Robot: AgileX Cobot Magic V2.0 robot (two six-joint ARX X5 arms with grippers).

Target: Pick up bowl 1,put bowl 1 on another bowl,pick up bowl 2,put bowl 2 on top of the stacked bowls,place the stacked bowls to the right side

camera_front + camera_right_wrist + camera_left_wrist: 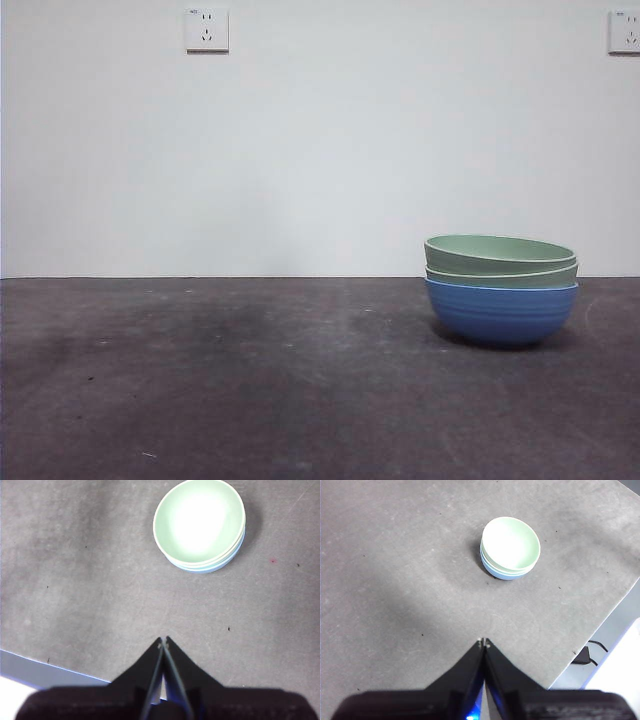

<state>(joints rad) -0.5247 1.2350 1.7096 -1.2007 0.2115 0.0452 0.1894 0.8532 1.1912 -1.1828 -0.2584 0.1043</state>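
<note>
The stacked bowls (501, 288) stand on the dark table at the right: the blue ribbed bowl (500, 312) at the bottom and two pale green bowls (500, 256) nested in it. From above, the stack (510, 548) shows mainly the top green bowl's inside, with a blue edge underneath; the right wrist view also shows the stack (200, 525). My left gripper (483, 641) is shut, empty, high above the table and apart from the stack. My right gripper (163, 640) is also shut, empty and clear of the bowls. Neither arm appears in the front view.
The grey table (250, 380) runs wide to the left of the stack. Its edge (600, 625) lies to the right of the bowls in the left wrist view, with a black cable (587, 652) past it. Two wall sockets (206, 30) sit on the white wall.
</note>
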